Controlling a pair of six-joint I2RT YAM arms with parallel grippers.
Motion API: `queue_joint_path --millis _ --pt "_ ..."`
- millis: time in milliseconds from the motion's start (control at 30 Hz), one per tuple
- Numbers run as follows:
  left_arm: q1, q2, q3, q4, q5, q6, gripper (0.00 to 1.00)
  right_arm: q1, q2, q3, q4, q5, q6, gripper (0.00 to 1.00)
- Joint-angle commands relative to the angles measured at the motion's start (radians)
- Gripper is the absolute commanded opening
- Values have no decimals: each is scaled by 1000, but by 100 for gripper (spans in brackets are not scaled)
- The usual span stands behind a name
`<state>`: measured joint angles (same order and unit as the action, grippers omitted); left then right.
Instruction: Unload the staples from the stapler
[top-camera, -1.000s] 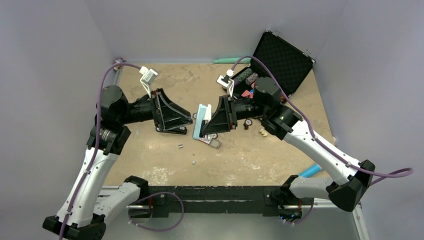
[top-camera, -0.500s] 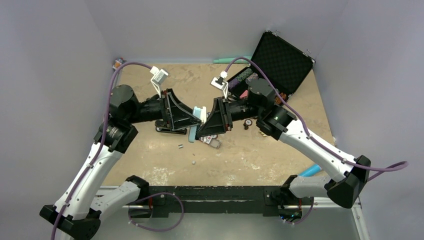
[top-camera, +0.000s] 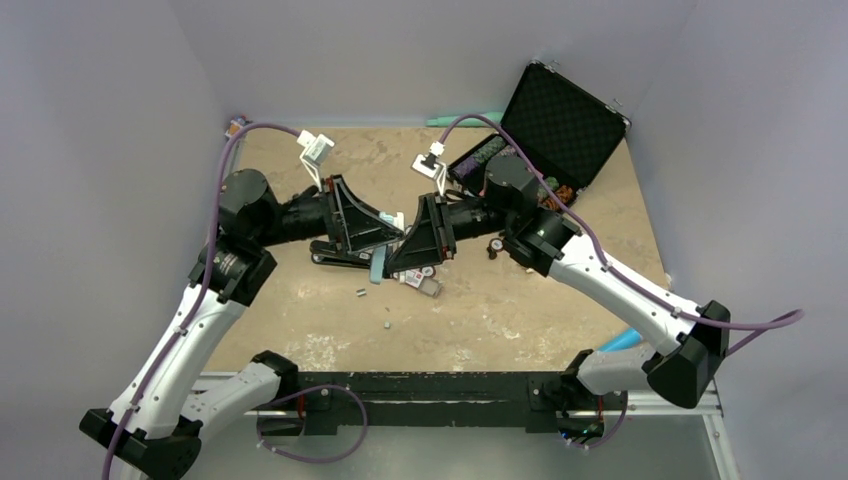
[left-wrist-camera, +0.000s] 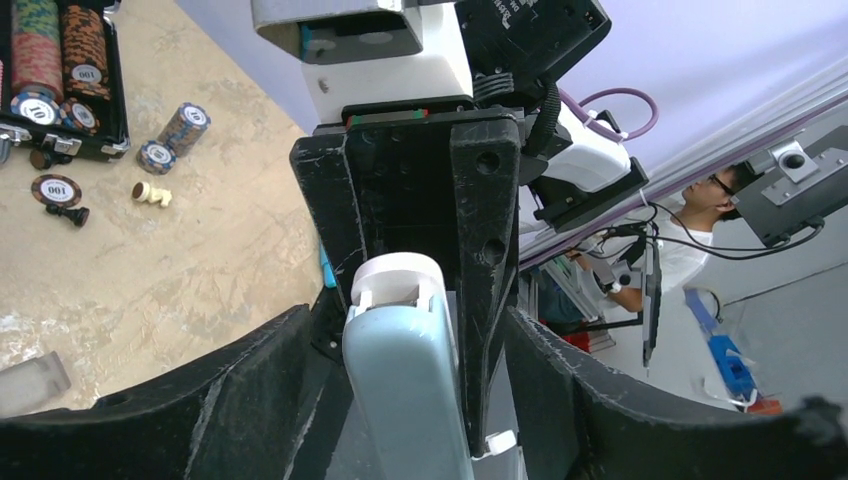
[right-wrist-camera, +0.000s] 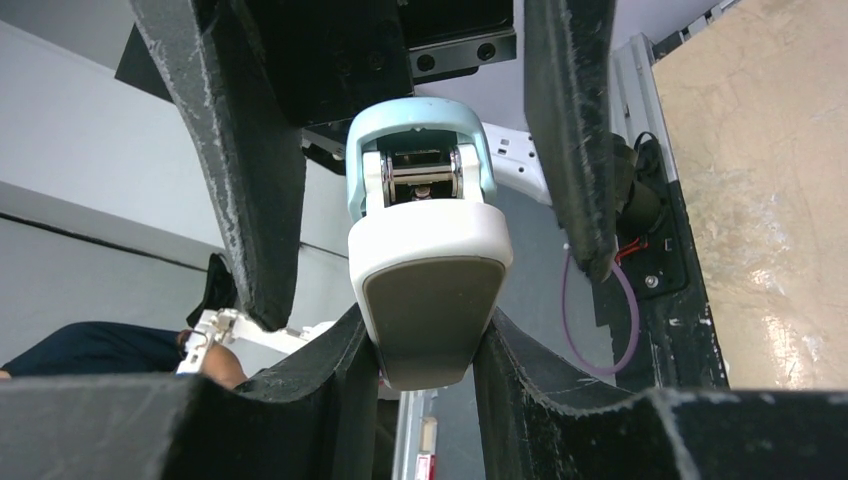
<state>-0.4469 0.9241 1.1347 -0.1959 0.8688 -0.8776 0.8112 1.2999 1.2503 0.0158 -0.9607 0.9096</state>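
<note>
The black stapler (top-camera: 333, 258) lies flat on the table, below my left gripper. A small dark-grey strip of staples (top-camera: 360, 292) lies on the table in front of it, with a smaller bit (top-camera: 387, 324) nearer me. My right gripper (top-camera: 398, 262) (right-wrist-camera: 422, 352) is shut on a light-blue and white rounded block (top-camera: 378, 266) (right-wrist-camera: 425, 270) and holds it above the table. My left gripper (top-camera: 393, 232) (left-wrist-camera: 410, 400) is open, with its fingers on either side of that block (left-wrist-camera: 405, 390) and not touching it.
An open black case (top-camera: 562, 112) with poker chips stands at the back right. Loose chips (top-camera: 495, 243) and a small clear piece (top-camera: 430, 287) lie near the right gripper. A teal pen (top-camera: 462, 120) lies by the back wall. A blue object (top-camera: 620, 343) lies at the right edge.
The right arm moved the light-blue block slightly to the left. The left gripper swung right to meet it, and its open fingers now bracket the block.
</note>
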Motion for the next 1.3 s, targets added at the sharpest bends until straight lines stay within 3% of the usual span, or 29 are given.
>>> queue_joint_path --millis 0,100,267,400,533,600,867,1067,1267 --pt "-10 5 1 51 -23 -17 70 9 9 70 51 -14 -2 0" --pt "-13 7 -4 47 -19 -18 55 11 16 72 52 -18 -6 0" --pt "-15 -9 -5 0 -43 -4 0 13 13 60 61 -14 -5 0" --pt "-15 -16 6 -46 -64 1 0 13 1 39 77 -11 -1 3" --pt "-14 -11 59 -177 -104 45 0 13 -20 25 32 35 -32 62" --pt "-13 -8 88 -245 -129 68 0 13 -33 32 -49 94 -64 74" --pt "3 19 193 -513 -241 137 0 13 -59 34 -213 276 -110 77" --pt "35 72 252 -790 -413 199 0 13 -92 -5 -248 334 -118 77" --pt "75 85 176 -884 -542 206 0 13 -114 -31 -291 374 -115 77"
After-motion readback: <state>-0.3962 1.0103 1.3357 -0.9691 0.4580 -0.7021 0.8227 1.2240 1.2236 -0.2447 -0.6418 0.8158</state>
